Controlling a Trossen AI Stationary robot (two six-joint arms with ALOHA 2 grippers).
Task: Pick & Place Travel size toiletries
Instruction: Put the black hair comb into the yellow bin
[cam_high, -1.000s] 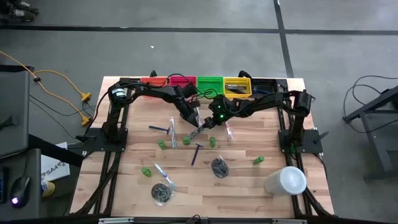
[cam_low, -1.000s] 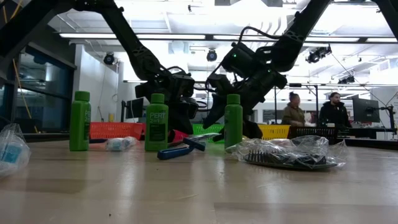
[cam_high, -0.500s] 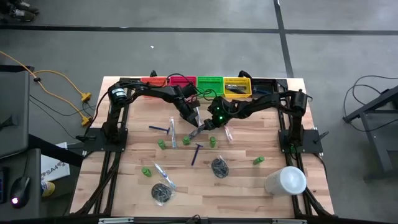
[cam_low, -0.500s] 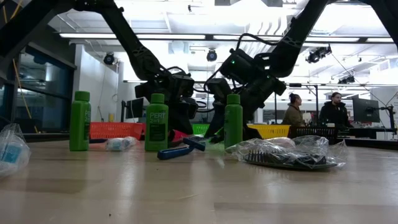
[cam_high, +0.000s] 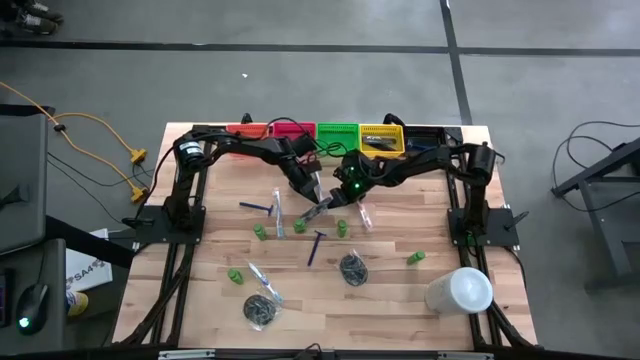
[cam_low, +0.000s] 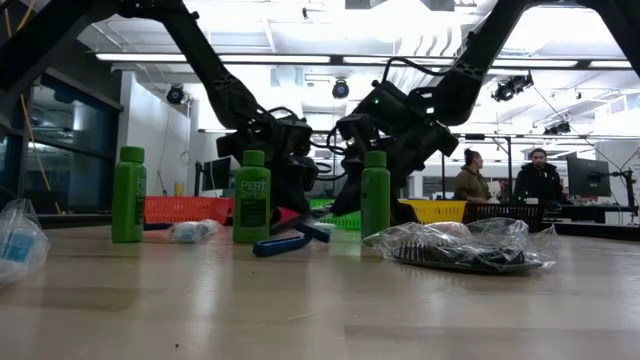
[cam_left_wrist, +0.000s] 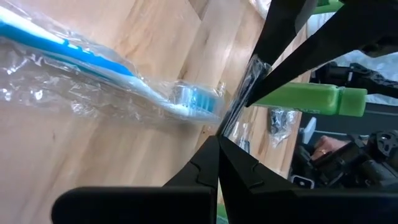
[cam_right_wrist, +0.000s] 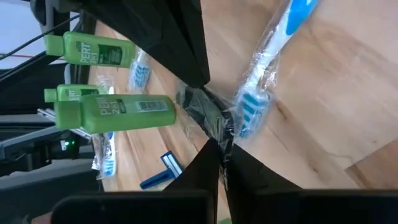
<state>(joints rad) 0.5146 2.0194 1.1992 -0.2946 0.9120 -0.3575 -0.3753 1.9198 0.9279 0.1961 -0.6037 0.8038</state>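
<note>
Clear-wrapped black item is pinched at its wrapper by both your left gripper (cam_left_wrist: 231, 118) and right gripper (cam_right_wrist: 214, 134), fingers closed, just in front of the coloured bins (cam_high: 337, 135), while most toiletries remain unsorted on the table (cam_high: 400, 300).

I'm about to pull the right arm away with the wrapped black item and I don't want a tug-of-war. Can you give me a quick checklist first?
1. Right gripper gripping the black item by its clear wrap: ok, jaws shut on the wrap's end.
2. Left gripper let go: not ok, its jaws are shut on the same wrap end.
3. Black item lifted off the table: cannot tell.
4. Green bottle beside the grippers upright: ok.
5. Room in the yellow bin: cannot tell; dark items already lie in it.
</note>
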